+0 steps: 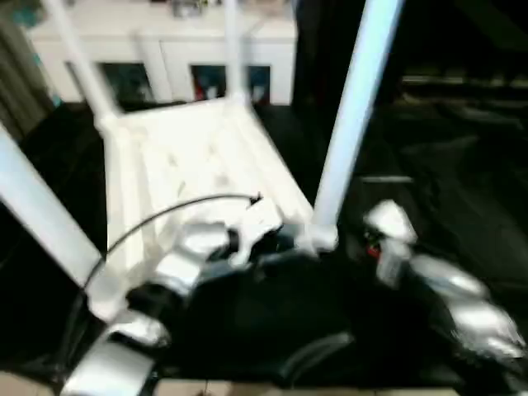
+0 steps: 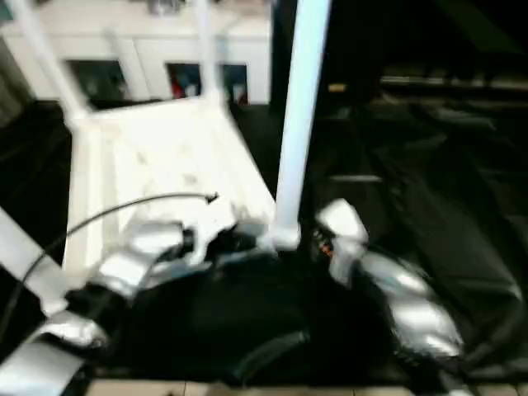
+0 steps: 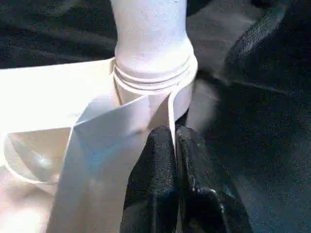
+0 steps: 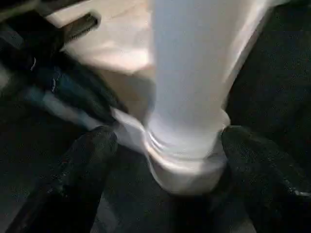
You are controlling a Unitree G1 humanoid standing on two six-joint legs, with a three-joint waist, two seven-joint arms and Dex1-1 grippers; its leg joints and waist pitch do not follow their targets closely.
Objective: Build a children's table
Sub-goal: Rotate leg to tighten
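The white children's table lies upside down on a black cloth, its ribbed underside point(image 1: 190, 157) facing up. Its legs stand in the corner sockets: the near right leg point(image 1: 355, 107), the near left leg point(image 1: 37, 206), and two at the back point(image 1: 82, 62) point(image 1: 233, 49). My left gripper point(image 3: 175, 141) is shut on the thin rim of the table top, right beside the near right socket point(image 3: 155, 73). My right gripper point(image 4: 167, 145) is open. Its fingers point(image 4: 92, 160) stand on either side of that leg's base point(image 4: 187, 160), just above the socket.
A white cabinet with glass doors point(image 1: 165, 49) stands behind the table. Black cloth point(image 1: 437, 173) covers the ground to the right and in front. A black cable point(image 1: 165, 210) arcs over my left forearm. A strip of pale floor point(image 1: 247, 388) shows at the near edge.
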